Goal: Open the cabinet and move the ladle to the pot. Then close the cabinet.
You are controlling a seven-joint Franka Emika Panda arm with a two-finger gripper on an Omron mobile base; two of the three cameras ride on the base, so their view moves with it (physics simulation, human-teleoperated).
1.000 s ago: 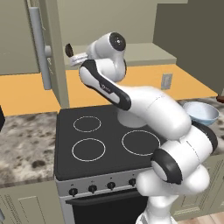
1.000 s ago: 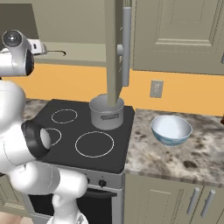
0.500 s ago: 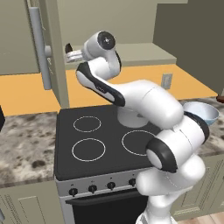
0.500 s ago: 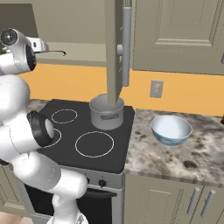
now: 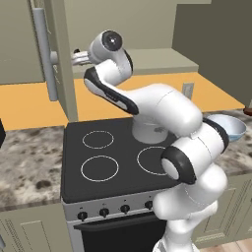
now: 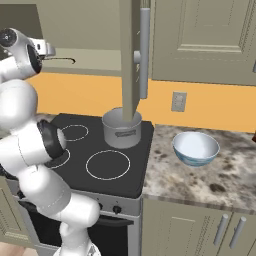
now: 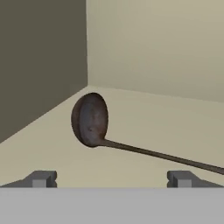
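Observation:
The cabinet's right door [image 5: 63, 74] stands swung out, edge-on over the stove in the right base view, where the door [image 6: 129, 60] carries its silver bar handle [image 6: 144, 52]. On the shelf inside lies the ladle [image 7: 90, 119], dark bowl to the left and thin handle running right. In the right base view the ladle [image 6: 64, 59] shows its hooked end. My gripper [image 7: 111, 179] is open just short of the ladle, a fingertip [image 7: 41, 178] on either side and nothing between them. The hand reaches into the cabinet, with the gripper [image 5: 75, 58] at the shelf. The grey pot [image 6: 121, 129] stands on the back right burner.
A black stove top [image 5: 98, 167] lies below the arm, with speckled counter on both sides. A pale-blue bowl [image 6: 196, 147] sits on the right counter. The open door hangs over the pot. The right cabinet door [image 6: 210, 40] is open.
The arm has leaned a little further left toward the open cabinet, bringing the hand closer to the ladle. The jaws have stayed open; ladle, pot and door have not moved.

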